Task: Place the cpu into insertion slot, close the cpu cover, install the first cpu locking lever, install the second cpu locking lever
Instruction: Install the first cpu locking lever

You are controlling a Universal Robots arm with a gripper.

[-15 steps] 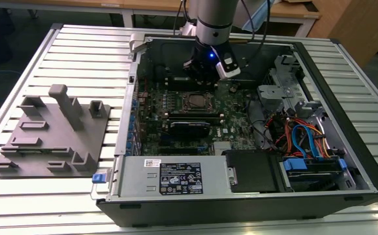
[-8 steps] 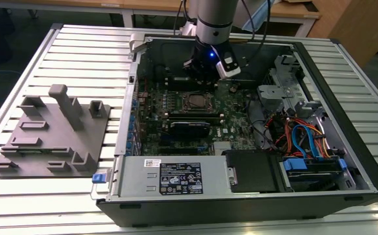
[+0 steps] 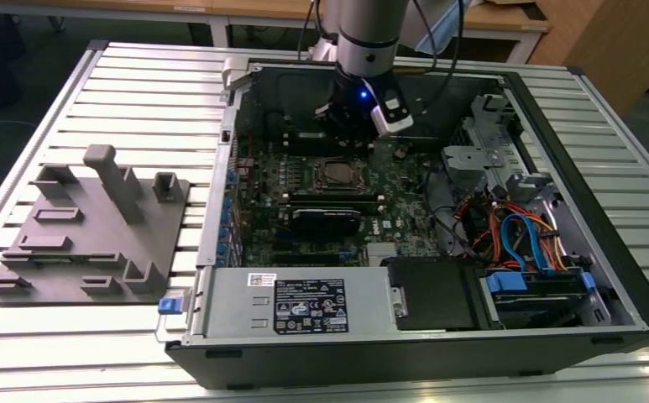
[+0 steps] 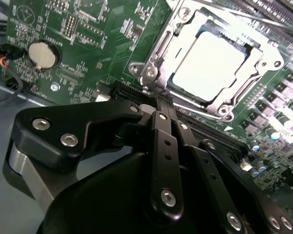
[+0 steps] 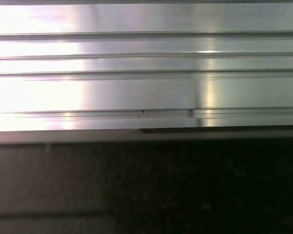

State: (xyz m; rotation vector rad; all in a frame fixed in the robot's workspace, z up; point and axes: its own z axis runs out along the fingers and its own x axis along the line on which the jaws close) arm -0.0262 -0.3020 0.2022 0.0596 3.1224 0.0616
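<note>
The cpu [image 4: 211,66] lies in the insertion slot [image 3: 334,173] on the green board, its pale metal top showing through the cut-out. The cpu cover [image 4: 178,46] is folded down flat around it. A thin metal lever [image 4: 157,48] runs along one side of the socket. My gripper [image 4: 157,100] has its black fingers [image 4: 164,146] pressed together, with the tips at the socket's near corner. In the exterior view the gripper [image 3: 343,141] hangs inside the open computer case, just behind the socket. I cannot tell whether the tips touch the lever's end.
Long black memory slots [image 3: 330,198] lie in front of the socket. A power-supply box [image 3: 296,304] and coloured cables [image 3: 526,235] fill the case's front and right. A grey fixture plate [image 3: 89,239] sits at the exterior view's left on the slatted aluminium table [image 5: 146,73]. A coin battery [image 4: 42,54] sits on the board.
</note>
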